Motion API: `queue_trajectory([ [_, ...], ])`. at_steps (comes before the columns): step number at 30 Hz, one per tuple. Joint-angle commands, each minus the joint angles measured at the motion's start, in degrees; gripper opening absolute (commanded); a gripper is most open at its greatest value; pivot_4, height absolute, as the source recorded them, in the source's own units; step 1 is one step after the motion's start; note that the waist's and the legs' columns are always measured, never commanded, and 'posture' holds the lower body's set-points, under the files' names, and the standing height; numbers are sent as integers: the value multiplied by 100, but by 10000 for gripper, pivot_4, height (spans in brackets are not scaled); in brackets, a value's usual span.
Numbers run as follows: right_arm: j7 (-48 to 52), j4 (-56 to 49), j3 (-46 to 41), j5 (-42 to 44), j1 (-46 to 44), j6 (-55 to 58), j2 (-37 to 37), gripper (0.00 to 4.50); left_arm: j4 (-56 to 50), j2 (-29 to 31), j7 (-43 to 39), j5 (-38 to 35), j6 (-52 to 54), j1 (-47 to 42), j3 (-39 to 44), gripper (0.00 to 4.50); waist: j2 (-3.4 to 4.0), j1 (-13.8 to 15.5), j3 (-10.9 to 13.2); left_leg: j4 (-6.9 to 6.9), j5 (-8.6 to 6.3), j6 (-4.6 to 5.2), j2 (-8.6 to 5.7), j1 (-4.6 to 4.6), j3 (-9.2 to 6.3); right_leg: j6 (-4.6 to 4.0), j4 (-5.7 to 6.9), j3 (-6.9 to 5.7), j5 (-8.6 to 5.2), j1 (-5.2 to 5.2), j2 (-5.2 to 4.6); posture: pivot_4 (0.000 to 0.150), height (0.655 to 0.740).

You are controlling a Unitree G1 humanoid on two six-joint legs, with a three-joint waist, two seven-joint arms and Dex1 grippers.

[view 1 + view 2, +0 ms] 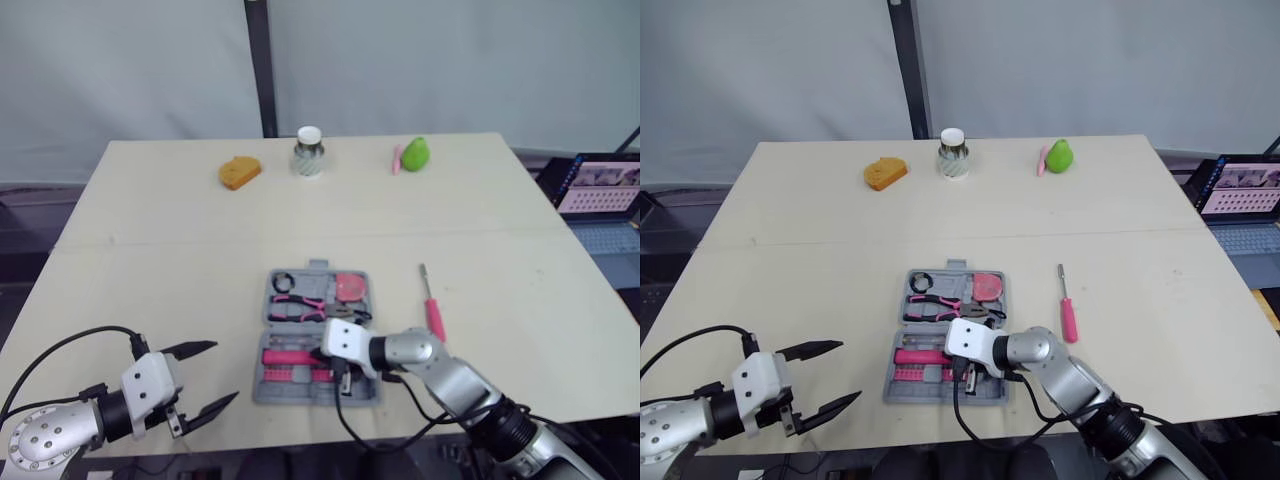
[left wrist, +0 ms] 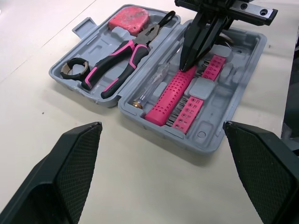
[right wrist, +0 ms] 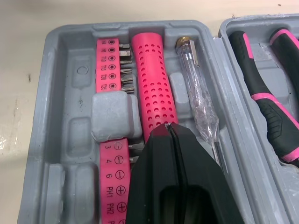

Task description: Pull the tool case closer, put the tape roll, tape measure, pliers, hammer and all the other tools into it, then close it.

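Right gripper [image 3: 167, 127]: fingers clenched together, tips touching the pink perforated handle [image 3: 154, 84] inside the open tool case [image 2: 219, 126]. Left gripper [image 1: 222, 372]: fingers spread wide, empty. Case contents: one pliers [image 2: 117, 58], one tape measure [image 2: 128, 21], one tape roll [image 2: 74, 70]. One screwdriver [image 1: 434, 315] lies beside the case on the table [image 1: 150, 220].
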Motion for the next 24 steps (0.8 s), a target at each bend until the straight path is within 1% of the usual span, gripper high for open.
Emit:
queue_trajectory([
  [1,229,668,-59,32,436,74,-221,422,-11,12,35,-47,14,-95,-33,45000,10,3,11,0,-2,2,0,-2,-1,0,-2,1,0,-1,-1,1500,7400],
  [2,307,500,-291,281,463,21,-213,422,18,14,53,-58,67,-169,-57,45000,14,9,22,1,-3,3,-2,-4,-1,0,-4,2,0,-1,-2,1500,7400],
  [4,555,-107,-980,1069,503,104,-224,422,103,37,117,-235,430,-465,-92,45000,10,37,56,7,-7,11,-9,-11,-3,1,-6,4,1,-1,-6,1500,7400],
  [6,763,-578,-1588,1761,467,459,-325,422,239,75,170,-434,884,-810,-122,45000,38,74,154,16,-9,17,-17,-23,-21,4,-4,13,2,-7,-9,1500,7400],
  [7,823,-725,-1880,2067,422,710,-412,2675,333,90,173,-506,1054,-969,-126,45000,45,68,193,21,-7,19,-17,-32,-22,10,-2,17,6,-10,-9,1500,7400],
  [9,1060,-928,-2402,2571,351,1114,-769,9367,550,120,160,-557,1275,-1225,-136,45000,44,33,207,24,2,20,-12,-72,-25,25,7,10,13,-44,-4,1500,7400],
  [11,1213,-950,-2959,2917,325,1337,-1146,19054,858,158,132,-504,1298,-1445,-114,45000,38,-4,210,26,5,19,-12,-120,-16,25,24,11,14,-106,-2,1500,7400],
  [14,1475,-703,-3770,3103,592,1345,-1817,34296,1459,215,183,-458,1285,-1762,93,45000,25,7,218,14,4,20,-15,-125,20,24,27,-10,13,-116,0,1500,7400],
  [15,1537,-568,-3980,3118,729,1304,-1980,38517,1687,245,188,-459,1249,-1826,207,45000,15,13,224,9,3,22,-16,-127,21,24,26,-12,13,-118,-1,1500,7400],
  [16,1567,-390,-4172,3085,870,1206,-2108,44580,1914,285,192,-441,1182,-1870,318,45000,5,19,230,6,2,23,-16,-128,21,24,25,-18,13,-119,-1,1500,7400],
  [18,1598,88,-4581,2977,1157,953,-2301,44905,2353,380,207,-414,1073,-1906,563,45000,-35,30,254,4,0,25,-16,-129,22,24,24,-29,13,-119,-2,1500,7400],
  [20,1554,590,-4973,2910,1362,724,-2406,44905,2743,462,246,-400,951,-1899,847,45000,-58,33,268,7,0,25,-17,-133,29,24,21,-35,13,-119,-6,1500,7400],
  [24,1258,1658,-5617,2743,1537,251,-2441,44905,3529,635,277,-424,714,-1797,1435,45000,-77,6,281,21,0,25,-15,-133,45,29,21,-35,16,-118,-11,1500,7400],
])
